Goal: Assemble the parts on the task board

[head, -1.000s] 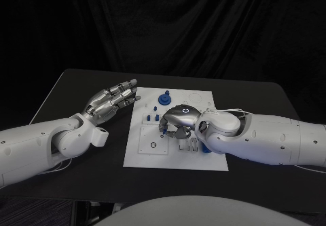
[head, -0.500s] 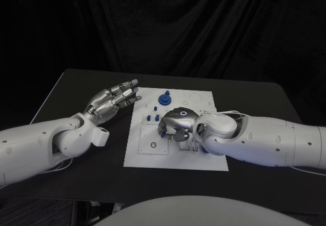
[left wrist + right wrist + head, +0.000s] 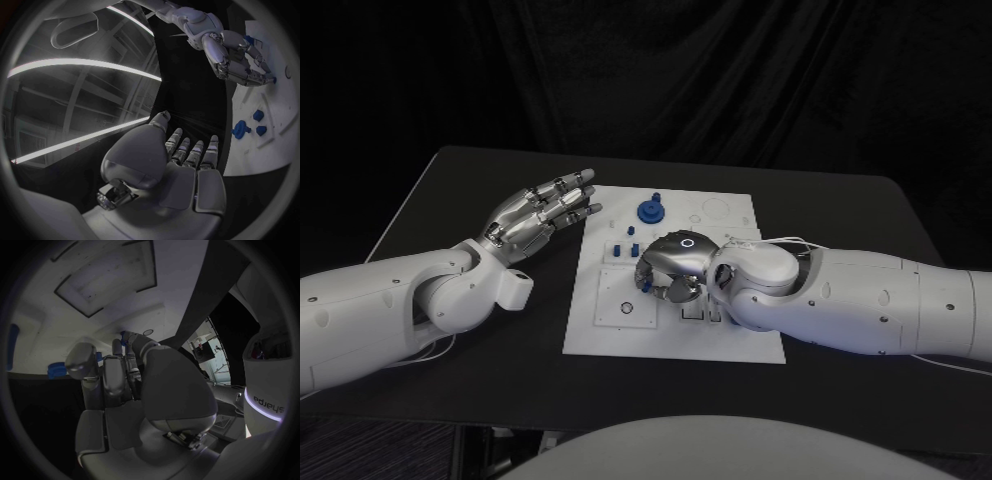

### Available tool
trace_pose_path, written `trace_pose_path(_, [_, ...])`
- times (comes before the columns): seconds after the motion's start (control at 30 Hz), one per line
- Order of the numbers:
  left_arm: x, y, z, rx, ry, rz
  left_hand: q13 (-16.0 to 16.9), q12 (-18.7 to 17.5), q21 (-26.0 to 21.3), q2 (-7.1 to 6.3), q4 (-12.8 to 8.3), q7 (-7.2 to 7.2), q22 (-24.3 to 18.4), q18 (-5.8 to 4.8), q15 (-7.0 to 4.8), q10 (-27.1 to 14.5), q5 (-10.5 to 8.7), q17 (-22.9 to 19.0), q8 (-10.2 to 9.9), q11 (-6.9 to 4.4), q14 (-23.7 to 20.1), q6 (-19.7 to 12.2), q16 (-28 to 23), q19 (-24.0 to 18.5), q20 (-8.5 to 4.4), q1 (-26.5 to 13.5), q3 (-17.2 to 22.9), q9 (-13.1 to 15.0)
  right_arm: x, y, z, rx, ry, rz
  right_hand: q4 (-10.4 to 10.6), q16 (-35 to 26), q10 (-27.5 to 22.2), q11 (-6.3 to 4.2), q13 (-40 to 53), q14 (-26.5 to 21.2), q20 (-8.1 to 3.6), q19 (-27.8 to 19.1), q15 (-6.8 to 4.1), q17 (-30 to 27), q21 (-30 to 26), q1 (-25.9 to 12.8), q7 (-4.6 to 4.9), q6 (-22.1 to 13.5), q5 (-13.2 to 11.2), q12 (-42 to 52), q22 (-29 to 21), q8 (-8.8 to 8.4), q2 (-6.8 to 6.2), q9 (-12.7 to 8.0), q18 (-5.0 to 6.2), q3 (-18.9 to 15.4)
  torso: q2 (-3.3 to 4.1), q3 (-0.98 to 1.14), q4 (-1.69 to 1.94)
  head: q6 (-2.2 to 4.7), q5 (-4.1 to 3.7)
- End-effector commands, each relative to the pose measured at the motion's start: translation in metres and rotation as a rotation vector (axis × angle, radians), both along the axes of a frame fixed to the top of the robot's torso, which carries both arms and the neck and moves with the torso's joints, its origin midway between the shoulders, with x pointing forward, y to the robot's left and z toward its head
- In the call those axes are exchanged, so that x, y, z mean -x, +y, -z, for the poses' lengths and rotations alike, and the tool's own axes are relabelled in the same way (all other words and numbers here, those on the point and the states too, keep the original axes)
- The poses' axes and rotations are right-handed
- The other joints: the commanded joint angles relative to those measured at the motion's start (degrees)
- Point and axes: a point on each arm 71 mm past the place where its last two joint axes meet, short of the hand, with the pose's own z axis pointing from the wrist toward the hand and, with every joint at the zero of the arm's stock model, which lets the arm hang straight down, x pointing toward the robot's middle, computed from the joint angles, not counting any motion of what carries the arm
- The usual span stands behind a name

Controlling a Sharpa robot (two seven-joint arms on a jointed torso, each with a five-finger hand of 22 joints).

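The flat white rectangular task board (image 3: pixel 672 335) lies at the middle of the black bench (image 3: pixel 473 180), its long side running away from the robot.

The silver right hand (image 3: pixel 672 268) is over the centre of the board, palm down, fingers curled toward the surface. In the left wrist view the fingertips (image 3: pixel 265 79) come down at a small blue part (image 3: pixel 273 78) on the board; whether they grip it or only touch it cannot be told. The right wrist view shows the fingers reaching toward a small blue piece (image 3: pixel 125 334) just ahead of them, contact not resolvable.

A larger round blue knob-shaped part (image 3: pixel 649 211) stands on the far section of the board, beyond the right hand and apart from it. Small blue pegs (image 3: pixel 615 250) sit just beside the hand on its left-arm side. Further blue pieces (image 3: pixel 720 316) lie on the near part of the board, partly covered by the right wrist.

The silver left hand (image 3: pixel 538 213) is raised above the bench beside the board's far left corner, fingers spread and extended, holding nothing and touching nothing.
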Motion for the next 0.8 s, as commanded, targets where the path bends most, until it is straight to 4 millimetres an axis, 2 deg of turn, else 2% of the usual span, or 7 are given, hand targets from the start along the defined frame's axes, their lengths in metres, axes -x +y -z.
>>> trace_pose_path(0.03, [0.0007, -0.0006, -0.0054, 0.065, -0.059, -0.002, -0.04, 0.1, 0.17, -0.04, 0.05, 0.23, -0.06, -1.16, 0.23, 0.08, 0.22, 0.01, 0.29, -0.37, -0.07, 0.21, 0.19, 0.17, -0.19, -0.59, 0.4, 0.08, 0.0003, 0.0004, 0.0036, 0.022, 0.006, 0.009, -0.09, -0.29, 0.37, 0.02, -0.06, -0.16, -0.08, -0.02, -0.04, -0.07, -0.16, 0.18, 0.01, -0.58, -0.43, -0.26, 6.96, -0.51, -0.46, 0.01, -0.57, -0.16, 0.01, 0.02, 0.0, -0.01, -0.09])
trace_pose_path(0.33, [0.0004, -0.0009, -0.0047, 0.064, -0.056, 0.001, -0.04, 0.1, 0.18, -0.01, 0.03, 0.3, -0.02, -1.16, 0.24, 0.07, 0.23, 0.01, 0.33, -0.38, -0.08, 0.37, 0.19, 0.21, -0.18, -0.62, 0.48, 0.1, 0.0003, 0.0029, 0.0064, 0.036, 0.016, 0.007, 0.04, -0.52, 0.15, 0.2, -0.13, -0.38, 0.0, -0.24, 0.1, -0.32, -0.63, -0.02, 0.2, -1.33, -1.06, -0.5, 6.83, -1.21, -0.59, -0.3, -0.51, -0.19, 0.03, 0.01, -0.02, -0.01, -0.13])
trace_pose_path(0.47, [0.0003, -0.0012, -0.0043, 0.065, -0.054, 0.003, -0.04, 0.1, 0.18, -0.01, 0.03, 0.3, -0.02, -1.16, 0.24, 0.07, 0.23, 0.01, 0.33, -0.38, -0.08, 0.37, 0.19, 0.21, -0.18, -0.62, 0.48, 0.1, 0.0003, 0.0036, 0.008, 0.048, 0.024, 0.005, 0.68, -1.14, -1.36, 0.85, -0.29, -0.93, 0.36, -0.92, 0.67, -0.99, -2.09, -0.85, 0.9, -3.9, -2.86, -1.14, 6.45, -3.19, -1.05, -1.46, -0.33, -0.33, -0.01, 0.0, 0.03, -0.01, -0.17])
trace_pose_path(0.5, [0.0003, -0.0012, -0.0042, 0.065, -0.054, 0.003, -0.04, 0.1, 0.18, -0.01, 0.03, 0.3, -0.02, -1.16, 0.24, 0.07, 0.23, 0.01, 0.33, -0.38, -0.08, 0.37, 0.19, 0.21, -0.18, -0.62, 0.48, 0.1, 0.0004, 0.0037, 0.0085, 0.051, 0.026, 0.004, 1.37, -1.65, -3.62, 1.5, -0.58, -1.38, 0.74, -1.42, 1.32, -1.56, -3.2, -1.84, 1.43, -6.29, -4.41, -2.07, 6.15, -4.89, -1.77, -2.57, -0.21, -0.68, -0.01, 0.0, 0.01, -0.01, -0.15])
trace_pose_path(0.53, [0.0003, -0.0012, -0.0041, 0.064, -0.054, 0.003, -0.04, 0.09, 0.19, 0.01, 0.01, 0.33, -0.02, -1.16, 0.25, 0.06, 0.24, 0.01, 0.34, -0.38, -0.08, 0.45, 0.19, 0.21, -0.18, -0.63, 0.52, 0.11, 0.0005, 0.0038, 0.0088, 0.053, 0.028, 0.003, 1.65, -1.91, -4.48, 1.72, -0.65, -1.63, 0.93, -1.73, 1.5, -1.84, -3.88, -2.21, 1.32, -7.23, -4.88, -2.33, 5.98, -5.54, -2.05, -3.04, -0.12, -0.9, 0.01, -0.01, 0.01, -0.01, -0.15])
trace_pose_path(0.6, [0.0002, -0.001, -0.0039, 0.064, -0.053, 0.003, -0.04, 0.08, 0.19, 0.02, 0.0, 0.35, -0.02, -1.17, 0.25, 0.05, 0.25, 0.01, 0.36, -0.39, -0.08, 0.51, 0.19, 0.22, -0.18, -0.64, 0.55, 0.12, 0.0008, 0.0038, 0.0095, 0.057, 0.032, 0.001, 2.72, -3.05, -8.26, 2.69, -0.73, -2.89, 1.79, -3.15, 2.3, -3.12, -6.84, -3.42, -0.09, -11.24, -5.86, -3.05, 5.23, -7.9, -2.94, -4.93, 0.28, -2.71, 0.01, 0.0, 0.01, -0.01, -0.14])
trace_pose_path(0.8, [0.0, -0.0007, -0.0034, 0.063, -0.053, 0.002, -0.04, 0.09, 0.2, 0.04, -0.03, 0.39, 0.01, -1.17, 0.26, 0.04, 0.25, 0.01, 0.39, -0.39, -0.09, 0.7, 0.19, 0.24, -0.18, -0.66, 0.62, 0.15, 0.001, 0.0036, 0.0094, 0.05, 0.029, -0.003, 4.33, -4.03, -16.04, 3.49, -0.1, -5.01, 2.74, -5.22, 3.04, -4.68, -11.31, -3.21, -1.27, -15.19, -9.18, -2.17, 4.22, -7.8, -2.53, -8.23, 1.09, -8.01, -0.02, -0.02, 0.03, -0.01, -0.14])
